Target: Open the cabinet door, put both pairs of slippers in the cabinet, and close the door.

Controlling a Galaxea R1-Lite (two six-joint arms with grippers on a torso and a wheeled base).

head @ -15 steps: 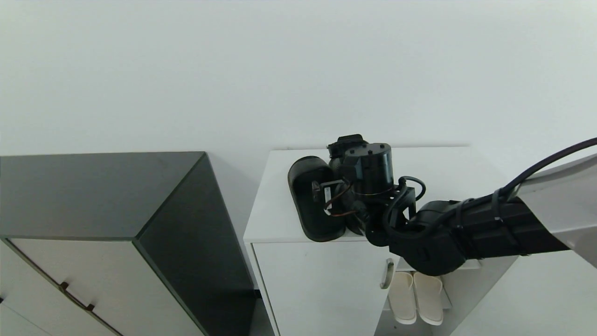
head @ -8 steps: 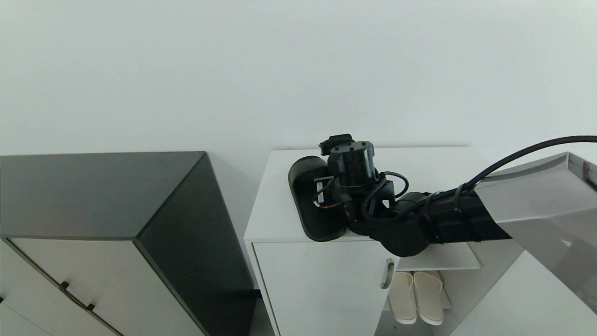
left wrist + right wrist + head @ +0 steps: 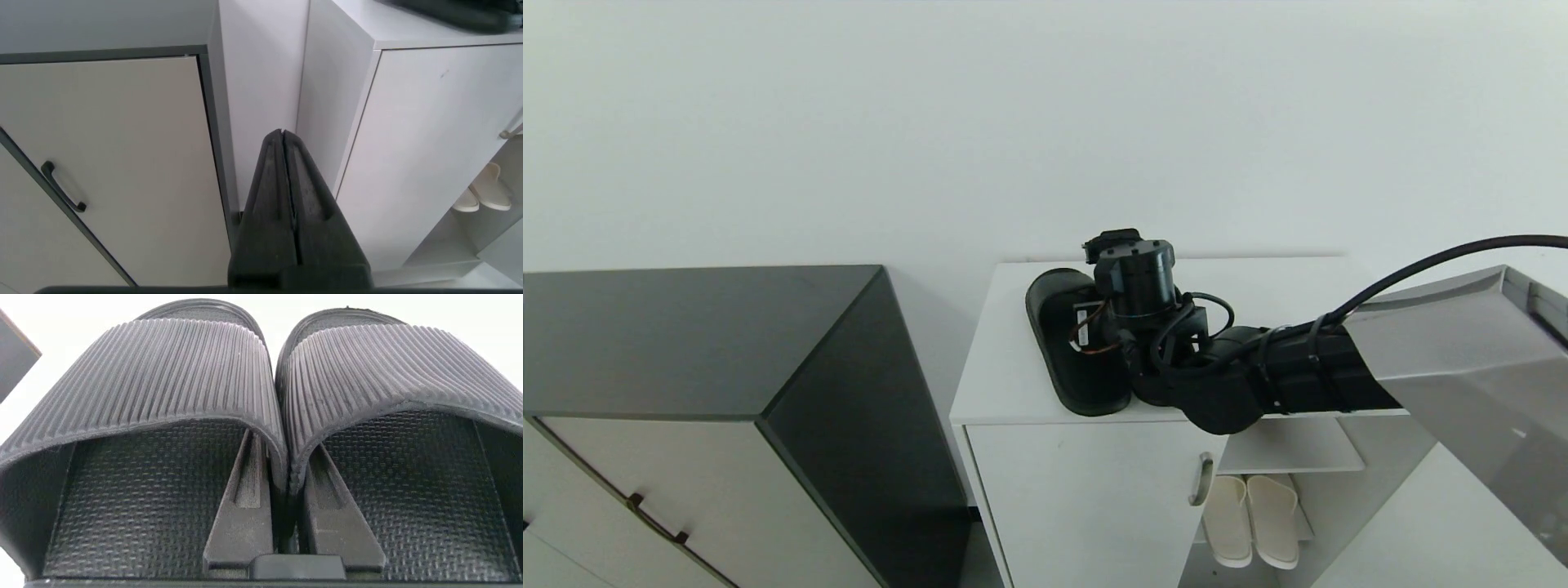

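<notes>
- The one piece of print is a small white label [image 3: 1082, 317] on the right wrist, too small to read.
- The head view shows a pair of black ribbed rubber slippers [image 3: 1072, 343] on top of the tall white cabinet [image 3: 1013, 367], near its front edge. A pair of white slippers [image 3: 1251, 523] sits low in the cabinet's open compartment.
- In the right wrist view, the right gripper [image 3: 283, 457] has one finger inside each black slipper. Its jaws are nearly closed, pinching the two inner strap walls together.
- In the left wrist view, the left gripper [image 3: 283, 143] has its jaws pressed together on nothing. It hangs before the gap between the white cabinet and a dark grey cabinet with a beige door [image 3: 122, 163].
</notes>
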